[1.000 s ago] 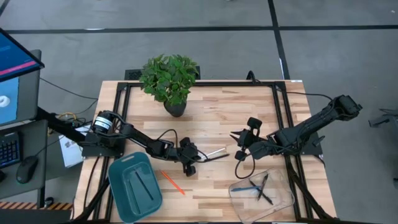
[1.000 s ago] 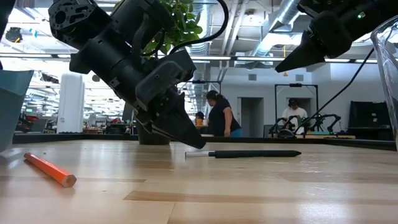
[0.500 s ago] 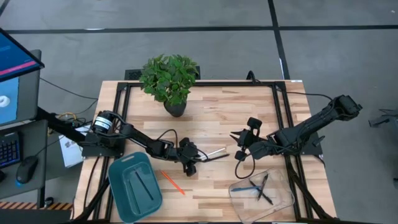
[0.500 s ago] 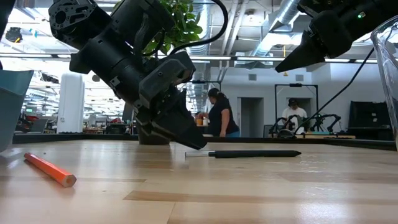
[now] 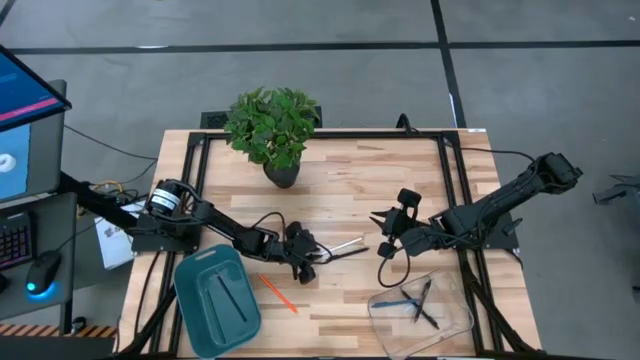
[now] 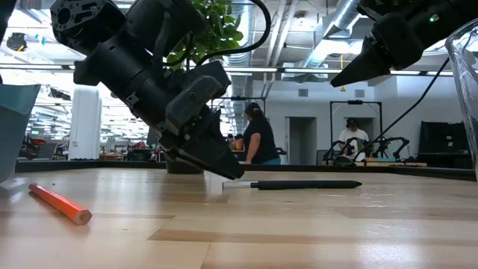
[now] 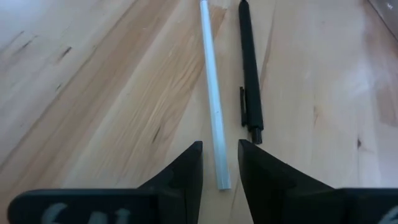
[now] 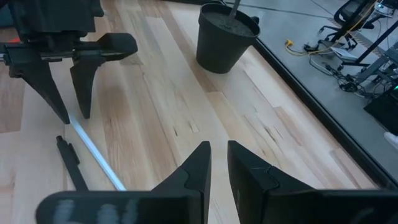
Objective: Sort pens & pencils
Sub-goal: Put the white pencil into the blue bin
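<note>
A whitish pen [image 7: 212,93] and a black pen [image 7: 249,68] lie side by side flat on the table's middle [image 5: 347,243]. My left gripper [image 7: 219,155] is open and low over the table [image 6: 235,173]. Its fingertips stand on either side of the whitish pen's near end without touching it. An orange pencil [image 5: 278,293] lies flat nearer the near edge, beside the teal tray [image 5: 200,290], which holds a dark stick. A clear container [image 5: 455,320] holds a blue pen [image 5: 402,300] and black ones. My right gripper [image 8: 217,152] hangs open above the table, right of the pens.
A potted plant [image 5: 280,172] stands toward the far edge, its pot [image 8: 225,37] beyond the pens. Bare wood lies between the two arms and near the orange pencil [image 6: 60,204]. People stand in the room far behind the table.
My left gripper has edged slightly toward the table's left, staying low over the whitish pen's end. The pens and the pencil have not moved.
</note>
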